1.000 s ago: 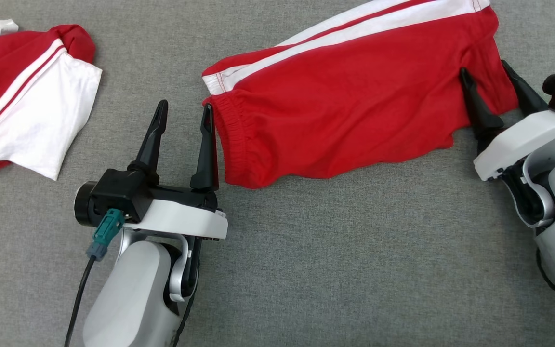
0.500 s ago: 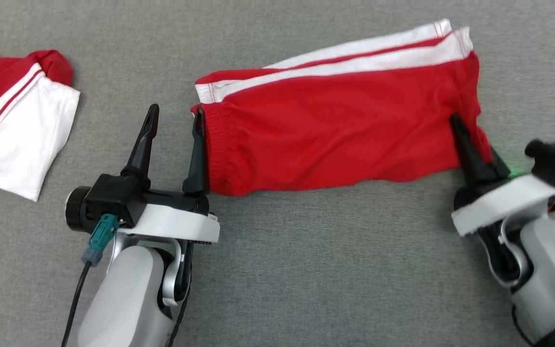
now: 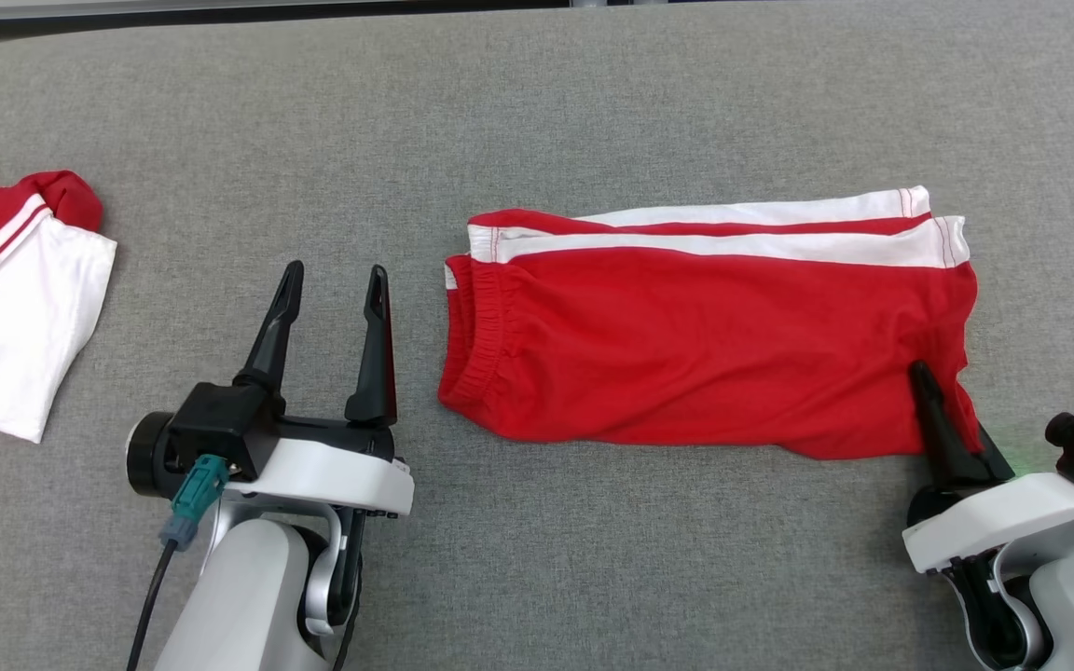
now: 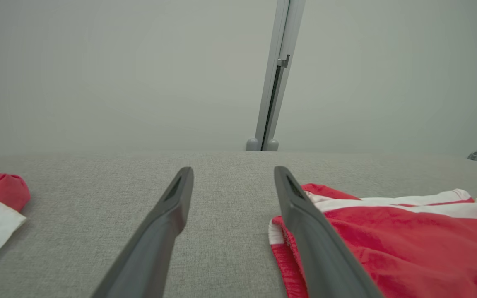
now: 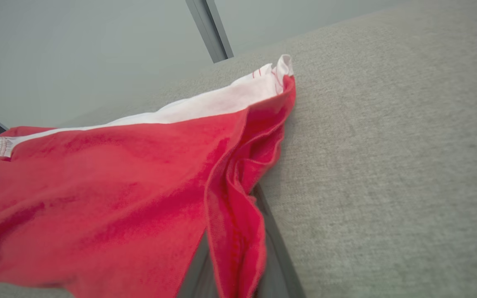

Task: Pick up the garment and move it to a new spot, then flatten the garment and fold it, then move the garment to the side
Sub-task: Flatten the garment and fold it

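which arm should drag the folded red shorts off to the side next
The right arm: its jaws are shut on the near corner of the red shorts, so it can likely pull at once. The left arm has its jaws open beside the waistband, apart from the cloth, holding nothing.

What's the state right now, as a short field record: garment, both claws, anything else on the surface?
garment: red fabric shorts with white side stripes, folded in half, flat on grey cloth surface
left claw: open, beside the waistband end, apart from it
right claw: shut on the shorts' near hem corner
other: red-and-white garment, far left
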Controlling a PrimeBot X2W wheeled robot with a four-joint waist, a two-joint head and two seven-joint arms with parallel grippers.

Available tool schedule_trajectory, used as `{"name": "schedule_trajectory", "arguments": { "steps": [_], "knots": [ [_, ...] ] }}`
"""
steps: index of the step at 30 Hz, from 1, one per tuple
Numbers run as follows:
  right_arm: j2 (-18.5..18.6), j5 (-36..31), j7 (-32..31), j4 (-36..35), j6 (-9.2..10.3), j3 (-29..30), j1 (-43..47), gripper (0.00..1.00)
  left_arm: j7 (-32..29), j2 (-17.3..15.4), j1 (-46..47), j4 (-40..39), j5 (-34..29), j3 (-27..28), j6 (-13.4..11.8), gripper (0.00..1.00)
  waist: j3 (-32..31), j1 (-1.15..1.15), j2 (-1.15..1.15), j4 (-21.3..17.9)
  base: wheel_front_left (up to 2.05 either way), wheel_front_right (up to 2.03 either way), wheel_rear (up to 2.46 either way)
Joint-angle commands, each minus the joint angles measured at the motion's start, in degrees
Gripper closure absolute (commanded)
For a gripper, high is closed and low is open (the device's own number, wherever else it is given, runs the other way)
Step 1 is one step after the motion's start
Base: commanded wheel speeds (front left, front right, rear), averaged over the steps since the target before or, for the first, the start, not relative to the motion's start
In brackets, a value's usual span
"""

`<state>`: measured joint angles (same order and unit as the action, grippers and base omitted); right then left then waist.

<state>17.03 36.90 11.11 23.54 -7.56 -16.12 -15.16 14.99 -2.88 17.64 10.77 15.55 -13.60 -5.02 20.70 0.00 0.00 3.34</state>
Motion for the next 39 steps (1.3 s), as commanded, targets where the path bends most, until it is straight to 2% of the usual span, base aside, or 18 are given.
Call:
{"name": "schedule_trajectory", "arguments": {
  "steps": [1, 7, 14, 19, 22, 27, 31, 32, 33, 34, 39],
  "knots": [
    [-0.19, -0.23, -0.67, 0.71, 0.13, 1.35, 1.11, 1.00, 0.27, -0.28, -0.65, 0.32, -0.48, 0.16, 0.34, 0.00, -0.19, 0.00, 0.00, -0.21, 0.00, 0.00, 0.00],
    [-0.93, -1.57, -1.71, -0.23, 0.13, 2.88, 0.13, 1.00, 0.27, -0.26, 0.01, 0.81, -0.61, -0.06, 0.48, 0.00, -0.38, 0.00, 0.00, -0.14, 0.00, 0.00, 0.00],
    [-2.53, -5.90, -5.31, -7.26, 0.07, 0.84, -3.96, 1.00, 0.27, -0.24, 0.33, 1.05, -0.25, -0.16, 0.46, 0.00, -0.98, 0.00, 0.00, 0.21, 0.00, 0.00, 0.00],
    [-5.67, -9.33, -10.39, -13.76, 0.07, -5.84, -7.93, 1.00, 0.27, -0.22, 0.43, 1.11, 0.39, -0.46, 0.35, 0.00, -1.29, 0.00, 0.00, 1.39, 0.00, 0.00, 0.00],
    [-7.76, -9.58, -12.66, -14.60, 0.07, -11.07, -9.55, 1.00, 0.27, -0.17, 0.70, 0.99, 0.78, -0.89, 0.31, 0.00, -1.04, 0.00, 0.00, 2.48, 0.00, 0.00, 0.00],
    [-9.89, -7.57, -13.65, -11.22, 0.07, -18.84, -11.00, 1.00, 0.27, -0.13, 0.95, 0.68, 1.50, -1.31, -0.02, 0.00, -0.20, 0.00, 0.00, 3.98, 0.00, 0.00, 0.00],
    [-10.24, -6.32, -12.48, -7.14, 0.07, -22.19, -12.08, 1.00, 0.27, -0.12, 1.00, 0.61, 1.93, -1.61, -0.34, 0.00, 0.38, 0.00, 0.00, 4.64, 0.00, 0.00, 0.00],
    [-10.18, -6.13, -11.87, -6.39, 0.07, -22.65, -12.44, 0.68, 0.27, -0.11, 1.04, 0.56, 2.07, -1.73, -0.45, 0.00, 0.49, 0.00, 0.00, 4.70, 0.00, 0.00, 0.00],
    [-10.15, -5.79, -11.27, -6.01, 0.07, -23.50, -12.60, 0.42, 0.27, -0.11, 1.08, 0.51, 2.10, -1.76, -0.57, 0.00, 0.59, 0.00, 0.00, 4.72, 0.00, 0.00, 0.00],
    [-10.06, -5.56, -10.55, -5.84, 0.07, -24.27, -12.94, 0.00, 0.27, -0.12, 1.09, 0.45, 2.09, -1.78, -0.67, 0.00, 0.67, 0.00, 0.00, 4.70, 0.00, 0.00, 0.00],
    [-8.66, -4.58, -6.27, -7.88, 0.07, -27.67, -14.60, 0.00, 0.27, -0.12, 0.94, 0.59, 2.36, -1.71, -1.08, 0.00, 0.59, 0.00, 0.00, 4.27, 0.00, 0.00, 0.00]
  ]
}}
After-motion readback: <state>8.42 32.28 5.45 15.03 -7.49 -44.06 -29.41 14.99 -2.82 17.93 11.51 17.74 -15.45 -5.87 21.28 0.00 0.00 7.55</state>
